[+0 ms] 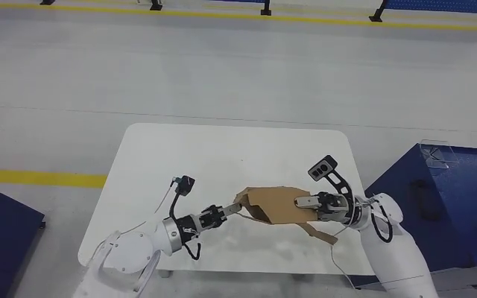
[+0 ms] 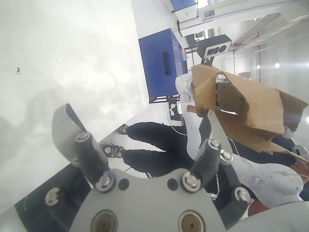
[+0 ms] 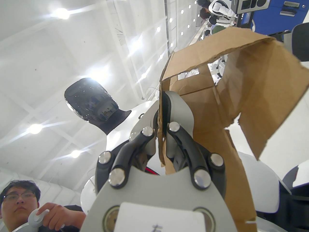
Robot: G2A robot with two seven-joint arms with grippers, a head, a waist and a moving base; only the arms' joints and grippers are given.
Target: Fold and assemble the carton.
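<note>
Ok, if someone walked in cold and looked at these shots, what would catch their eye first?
First the brown carton, partly opened with loose flaps, held over the near side of the white table between the two arms. Next, the right tool is clamped on one cardboard edge, and the left tool is spread wide open at the carton's other end.

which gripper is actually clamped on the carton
The right gripper: shut on a wall of the carton. The left gripper is wide open, one finger at the carton's edge.
</note>
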